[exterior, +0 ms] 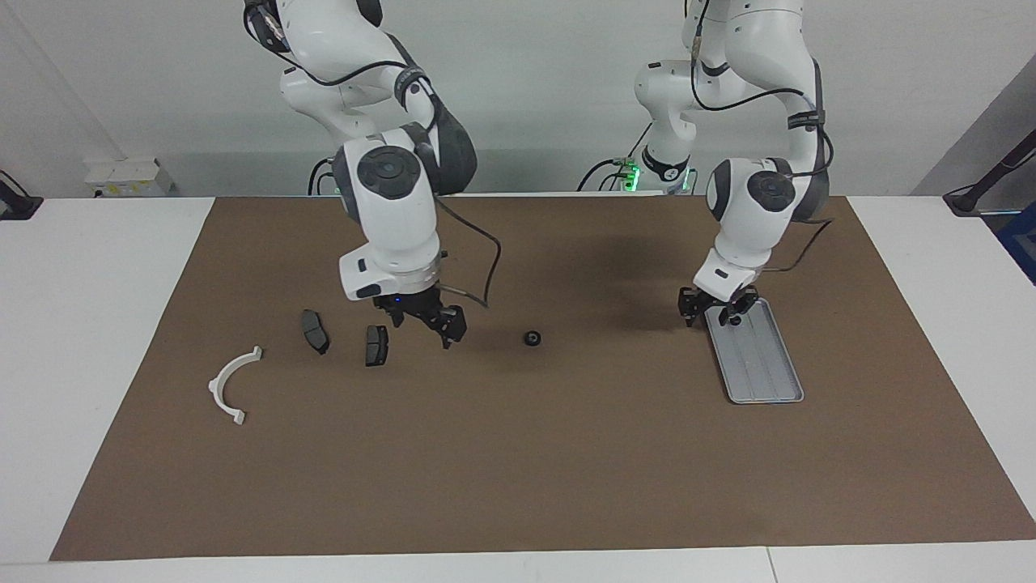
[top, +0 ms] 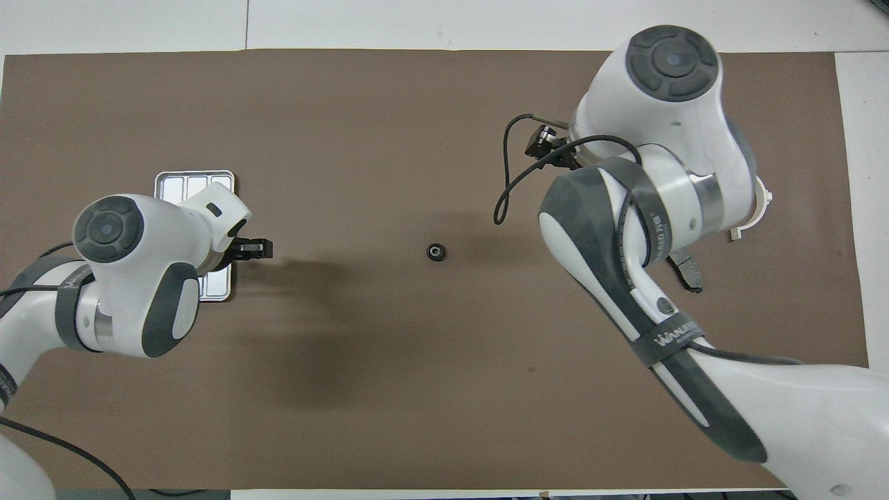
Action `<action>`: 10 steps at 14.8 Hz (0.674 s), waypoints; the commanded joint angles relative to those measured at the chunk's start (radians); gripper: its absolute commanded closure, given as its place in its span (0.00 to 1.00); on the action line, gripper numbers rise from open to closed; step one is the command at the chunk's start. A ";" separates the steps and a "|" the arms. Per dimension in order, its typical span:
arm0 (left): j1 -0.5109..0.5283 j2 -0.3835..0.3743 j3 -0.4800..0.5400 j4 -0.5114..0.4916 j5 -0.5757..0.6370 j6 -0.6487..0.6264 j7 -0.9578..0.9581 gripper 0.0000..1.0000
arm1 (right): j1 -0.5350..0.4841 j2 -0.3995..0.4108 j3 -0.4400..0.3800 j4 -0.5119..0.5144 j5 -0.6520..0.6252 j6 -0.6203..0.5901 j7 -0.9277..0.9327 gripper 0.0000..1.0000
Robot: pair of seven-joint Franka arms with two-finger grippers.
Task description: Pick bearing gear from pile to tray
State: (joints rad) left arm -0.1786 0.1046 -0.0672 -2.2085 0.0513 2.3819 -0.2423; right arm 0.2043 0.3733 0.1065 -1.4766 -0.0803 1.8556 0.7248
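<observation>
In the facing view, the bearing gear (exterior: 532, 338) is lying alone on the brown mat at mid-frame, between the two arms and outside the tray (exterior: 765, 368). The left end effector (exterior: 716, 316) is hanging with fingers spread over the tray's upper end at the frame's right, gripping nothing. The right end effector (exterior: 425, 324) is hovering spread and empty just beside two brake-pad plates (exterior: 376, 345), with the white arc bracket (exterior: 231, 385) lying lower left. In the overhead view, the arms' bodies are hiding most of this: one plate is not showing, and the left arm is covering much of the tray. On the tabletop only the gear is showing clearly, at centre.
</observation>
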 commanded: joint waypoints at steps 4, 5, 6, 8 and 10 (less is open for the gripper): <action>-0.232 0.140 0.018 0.191 0.002 -0.067 -0.331 0.19 | -0.149 -0.069 0.013 -0.014 0.022 -0.052 -0.399 0.00; -0.267 0.170 0.020 0.231 0.002 -0.087 -0.371 0.19 | -0.166 -0.077 0.013 -0.016 0.022 -0.055 -0.421 0.00; -0.292 0.184 0.020 0.260 0.002 -0.104 -0.402 0.19 | -0.177 -0.086 0.013 -0.019 0.022 -0.055 -0.433 0.00; -0.344 0.213 0.018 0.328 0.001 -0.148 -0.455 0.18 | -0.197 -0.100 0.013 -0.025 0.022 -0.062 -0.439 0.00; -0.390 0.245 0.018 0.377 0.001 -0.161 -0.511 0.18 | -0.210 -0.111 0.015 -0.025 0.022 -0.084 -0.493 0.00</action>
State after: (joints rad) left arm -0.5189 0.3020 -0.0679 -1.9147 0.0516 2.2707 -0.7014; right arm 0.0200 0.2929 0.1069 -1.4770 -0.0768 1.7888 0.2968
